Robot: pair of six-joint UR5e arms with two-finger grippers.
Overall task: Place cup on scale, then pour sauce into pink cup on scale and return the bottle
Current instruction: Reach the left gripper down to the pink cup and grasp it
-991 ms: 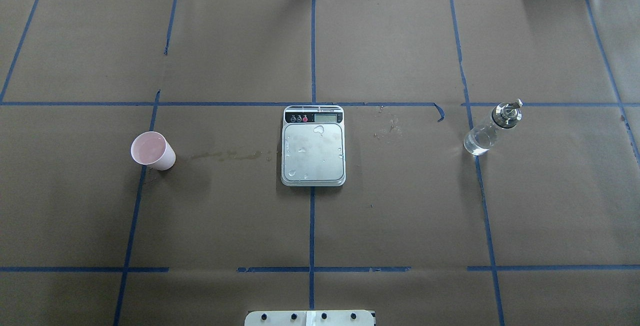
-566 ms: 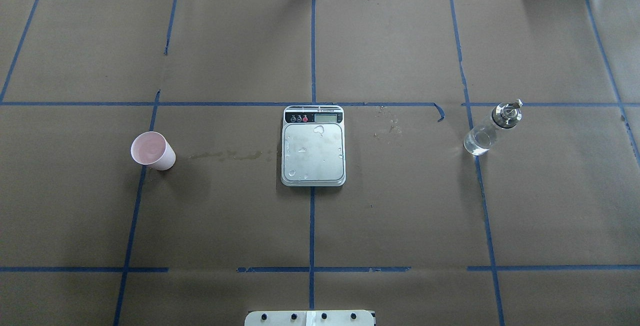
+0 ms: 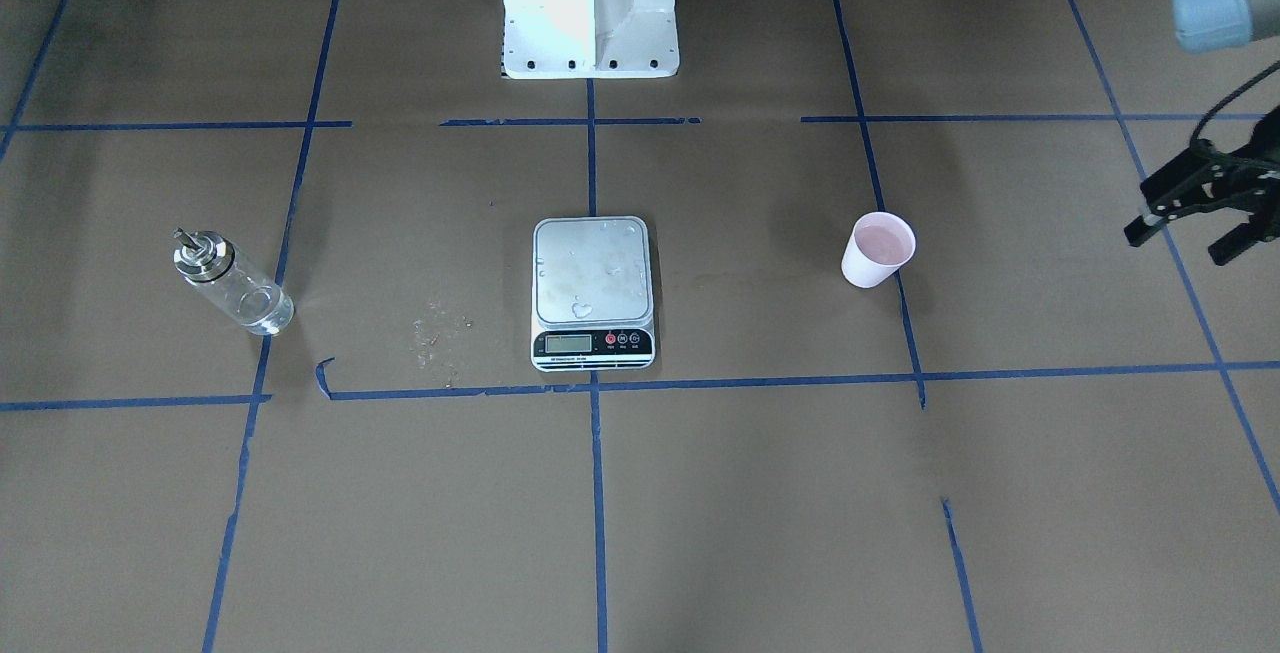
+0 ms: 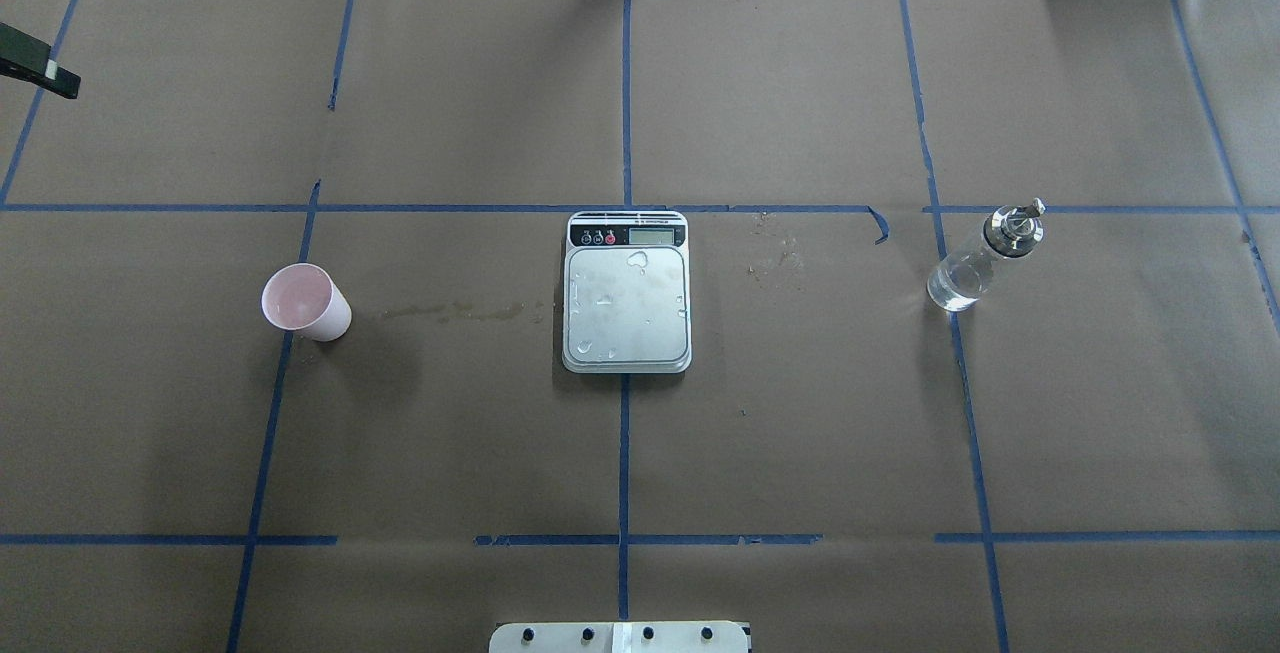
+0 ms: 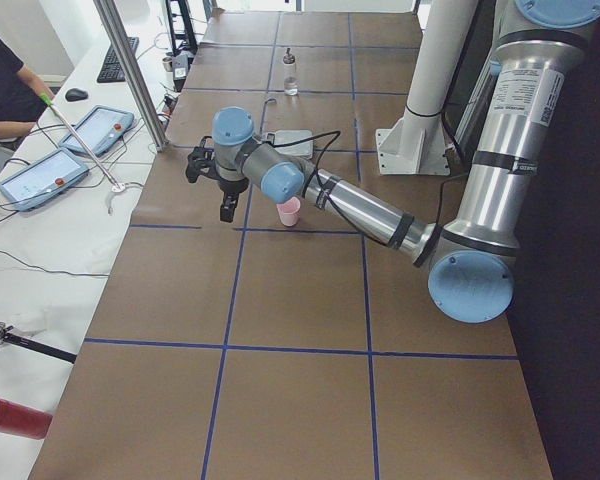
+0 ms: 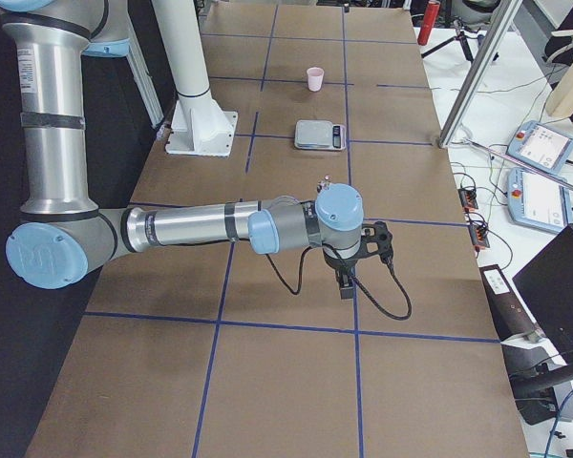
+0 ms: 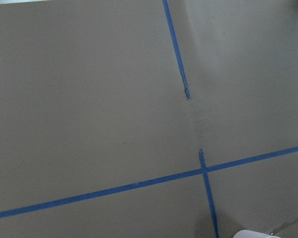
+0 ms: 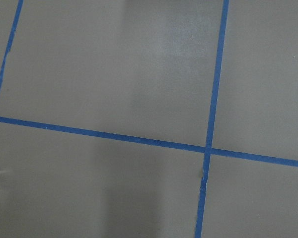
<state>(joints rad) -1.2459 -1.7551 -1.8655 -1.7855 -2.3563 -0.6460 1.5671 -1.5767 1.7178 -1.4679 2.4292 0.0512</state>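
Nothing in the task is done yet, so you have the whole sequence ahead of you. The cup (image 4: 305,301) stands upright on the table (image 4: 800,453), not on the scale (image 4: 627,308); it sits between the left gripper (image 3: 1185,241) and the scale, well apart from both. That gripper hangs above the table on the cup's outer side, away from the scale, with its two fingers spread and nothing between them; its wrist camera catches only a sliver of the cup's rim (image 7: 253,234) at the bottom edge, so it does not seem lined up over the cup yet.

The scale's platform carries no cup, only a few scattered droplets. The bottle (image 4: 975,263) stands upright, capped, beyond the scale from the cup and well apart from the platform; the sauce (image 4: 955,285) fills its lower part, and the cup looks empty, its pink inside bare.

The right gripper (image 6: 349,277) shows only in the side view, above the table towards its right end, with the bottle farther in towards the scale; its jaws are apart, and it holds no bottle.

By my reading, what is left is to grasp the cup, set it on the platform, fetch the bottle, pour, and put the bottle back.
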